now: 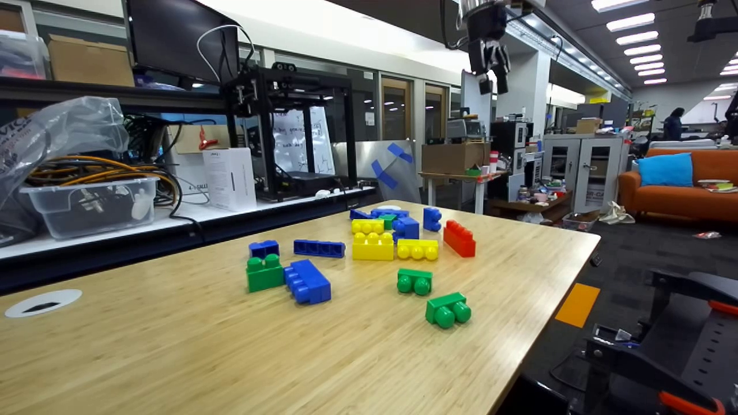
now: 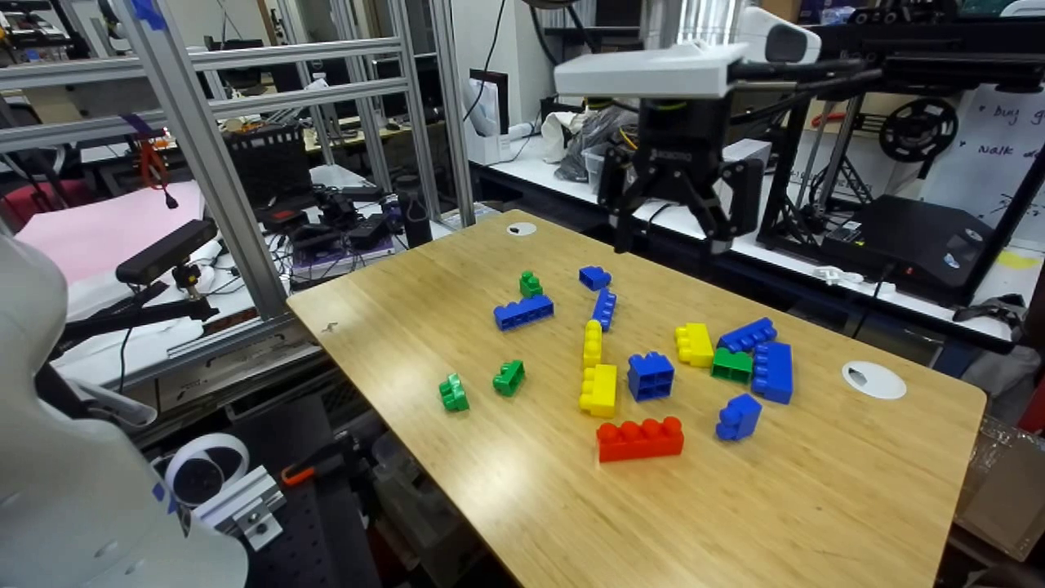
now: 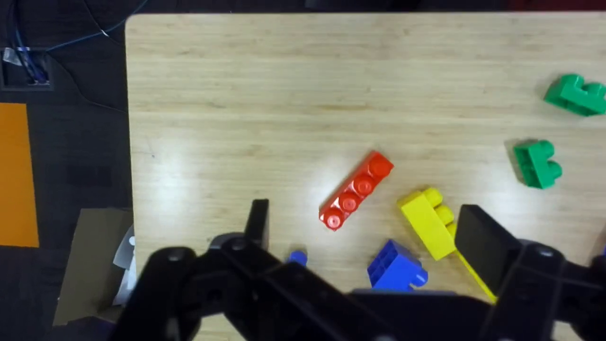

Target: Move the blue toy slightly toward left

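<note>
Above the table (image 2: pixel 824 506), the arm (image 2: pixel 684 23) points straight down at its visible end. The gripper (image 2: pixel 671 242) hangs well clear of the table in both exterior views, jaws spread wide apart. Near the red brick (image 2: pixel 640 441) and just beside a yellow brick (image 2: pixel 600 390), touching neither, rests the square blue brick (image 2: pixel 651 376).
</note>
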